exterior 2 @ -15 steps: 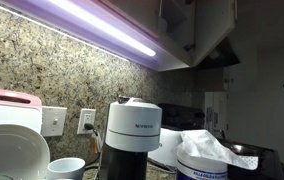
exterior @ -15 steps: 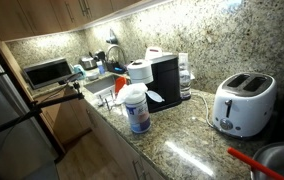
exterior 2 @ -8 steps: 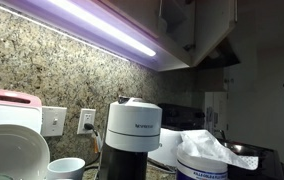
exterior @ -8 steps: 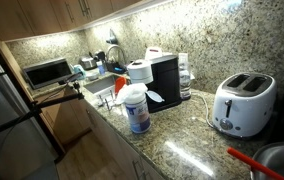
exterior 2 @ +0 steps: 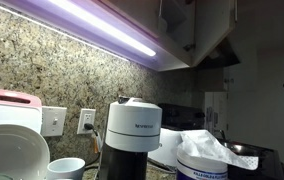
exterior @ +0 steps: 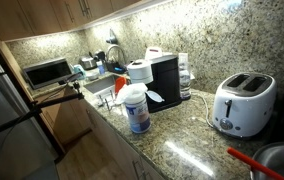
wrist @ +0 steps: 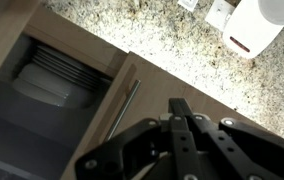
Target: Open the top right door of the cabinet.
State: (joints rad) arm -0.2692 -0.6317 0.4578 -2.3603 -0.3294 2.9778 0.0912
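Observation:
In the wrist view the brown wooden cabinet [wrist: 42, 20] fills the left side. One door [wrist: 117, 85] stands ajar, and stacked white plates [wrist: 52, 72] show inside. A slim silver bar handle [wrist: 123, 108] runs along the door's edge. My gripper [wrist: 182, 106] is shut, its black fingers pressed together with nothing between them, just to the right of the handle over the door's face. In an exterior view the upper cabinet [exterior 2: 187, 25] shows from below with a dark gap; my gripper cannot be made out there. Upper cabinet doors [exterior: 52, 14] also line the top of an exterior view.
On the granite counter [exterior: 182, 145] stand a white toaster [exterior: 244, 103], a black coffee machine [exterior: 164, 80], a wipes canister [exterior: 135, 108] and a small oven [exterior: 47, 72]. A faucet [exterior: 110, 55] rises by the sink. A light strip [exterior 2: 102, 30] runs under the cabinets.

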